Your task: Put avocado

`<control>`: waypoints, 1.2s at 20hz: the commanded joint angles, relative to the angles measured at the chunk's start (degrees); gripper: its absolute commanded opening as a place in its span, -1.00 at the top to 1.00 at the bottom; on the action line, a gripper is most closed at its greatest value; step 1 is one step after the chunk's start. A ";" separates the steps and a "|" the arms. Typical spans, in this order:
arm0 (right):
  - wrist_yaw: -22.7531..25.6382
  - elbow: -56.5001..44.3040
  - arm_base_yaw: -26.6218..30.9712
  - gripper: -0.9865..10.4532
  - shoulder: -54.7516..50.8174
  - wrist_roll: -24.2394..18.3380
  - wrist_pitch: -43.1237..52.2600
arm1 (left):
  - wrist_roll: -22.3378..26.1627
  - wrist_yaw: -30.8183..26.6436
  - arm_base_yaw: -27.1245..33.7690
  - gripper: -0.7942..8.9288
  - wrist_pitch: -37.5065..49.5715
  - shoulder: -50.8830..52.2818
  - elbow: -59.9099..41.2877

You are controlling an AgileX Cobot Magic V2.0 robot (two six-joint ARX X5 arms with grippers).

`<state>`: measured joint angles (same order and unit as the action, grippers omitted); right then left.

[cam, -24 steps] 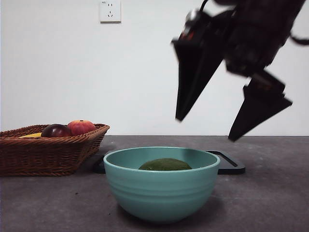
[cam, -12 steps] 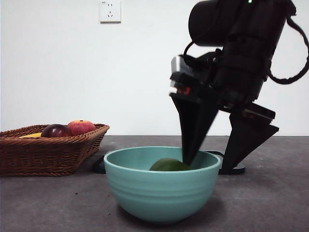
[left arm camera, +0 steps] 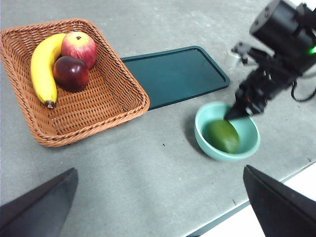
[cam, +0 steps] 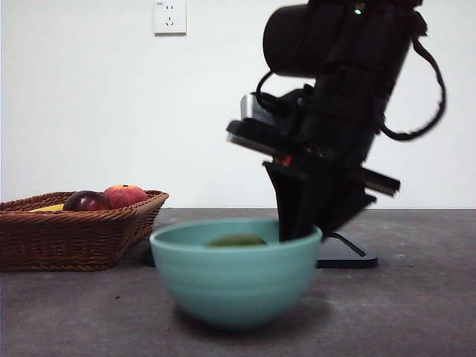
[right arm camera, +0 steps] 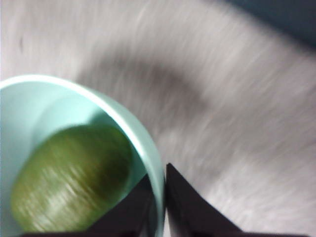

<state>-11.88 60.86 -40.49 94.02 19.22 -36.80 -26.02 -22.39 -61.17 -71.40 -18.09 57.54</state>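
Inside the teal bowl (left arm camera: 249,144), on its floor: avocado (left arm camera: 222,136), dark olive green, matte, lying on its side. Long axis roughly level with the table, running slantwise across the bowl in the left wrist view; which end is the stem end, not discernible. From the front, only a low green crown (cam: 236,241) visible above the near rim, blurred.

At the bowl's wall on the tray side: right gripper (right arm camera: 159,197), jaws drawn close together and pinching the rim, one inside, one outside; not touching the avocado. Blurred in all views.

Beyond the bowl: dark tray (left arm camera: 174,74), flat.

At the left end of the tray: wicker basket (left arm camera: 118,112), holding a banana (left arm camera: 42,66), a red apple (left arm camera: 79,45) and a dark maroon fruit (left arm camera: 70,71), the three touching.

High above the table: left gripper (left arm camera: 160,200), jaws wide apart, holding nothing.

On the wall behind: socket (cam: 169,16).
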 commanded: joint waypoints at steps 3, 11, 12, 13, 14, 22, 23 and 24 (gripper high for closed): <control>1.84 11.69 3.54 0.82 2.40 2.51 -3.61 | 0.90 -0.09 -0.68 -0.31 0.48 -0.11 0.52; 1.25 38.75 13.33 0.82 21.38 1.31 -11.61 | 0.90 -0.09 -0.68 -0.31 0.48 -0.11 0.52; 1.36 41.72 14.16 0.82 24.44 1.33 -12.70 | 0.90 -0.09 -0.68 -0.31 0.50 -0.11 0.52; 1.40 43.47 14.64 0.82 26.56 1.38 -12.98 | 0.92 -0.09 -0.68 -0.31 0.48 -0.11 0.52; 1.46 44.06 14.86 0.82 28.39 1.53 -12.63 | 0.90 -0.09 -0.68 -0.31 0.48 -0.11 0.52; 1.42 44.04 14.86 0.53 31.56 0.59 -15.52 | 0.92 -0.09 -0.68 -0.31 0.50 -0.11 0.52; 1.51 44.04 14.86 0.32 31.52 0.44 -15.93 | 0.90 -0.09 -0.68 -0.31 0.52 -0.11 0.52; 1.49 44.17 14.88 0.21 31.32 0.44 -16.06 | 0.90 -0.09 -0.68 -0.31 0.52 -0.11 0.55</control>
<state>-10.44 103.57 -25.12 124.22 20.16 -53.25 -26.02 -22.39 -61.19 -71.37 -18.09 57.54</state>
